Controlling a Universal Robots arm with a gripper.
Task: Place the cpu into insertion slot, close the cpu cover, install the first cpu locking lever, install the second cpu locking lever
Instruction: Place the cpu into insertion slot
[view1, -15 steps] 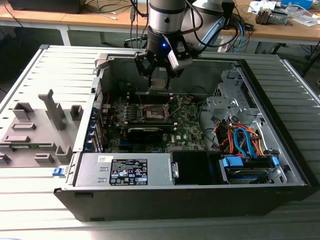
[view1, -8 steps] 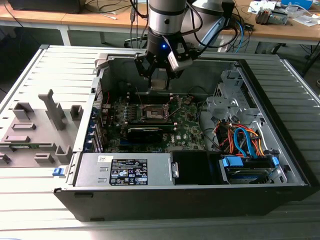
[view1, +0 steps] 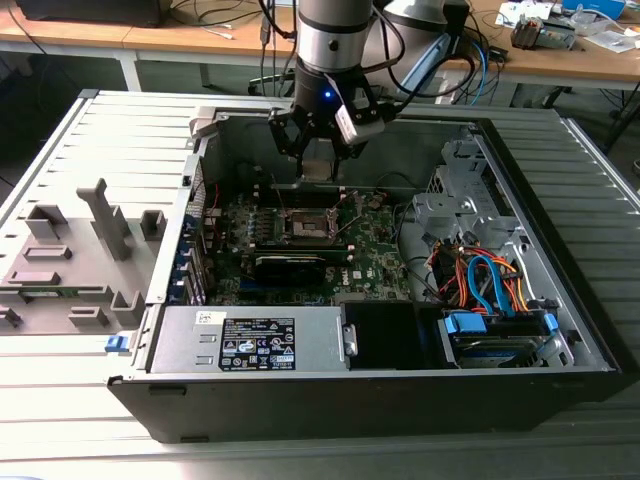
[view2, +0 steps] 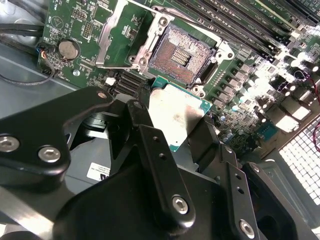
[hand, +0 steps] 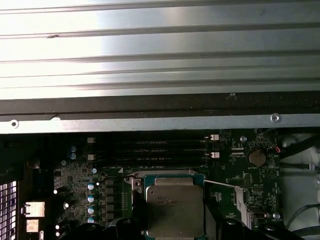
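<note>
My pincer (view1: 318, 165) hangs inside the open computer case (view1: 350, 405), above the motherboard (view1: 375, 255), and it is clamped about half open on the cpu (view2: 176, 116). My black fingers (view2: 141, 122) press the chip's two opposite sides, and its pale metal top faces the second wrist view. The chip is in the air and not seated. In that same view the insertion slot (view2: 182, 56) lies bare, its field of contacts uncovered, and the chip's green edge is just beside the slot's near corner. The cpu cover (view2: 107, 37) stands swung open off the slot, tilted away to one side of it. In the first wrist view the cpu (hand: 175, 210) is level, with the rows of memory slots (hand: 160, 149) between it and the case's wall. A coin cell (view2: 68, 48) sits on the board beyond the raised cover. In the exterior view a long black card (view1: 290, 266) lies across the motherboard, between the slot and the power supply (view1: 250, 340) at the case's near wall.
</note>
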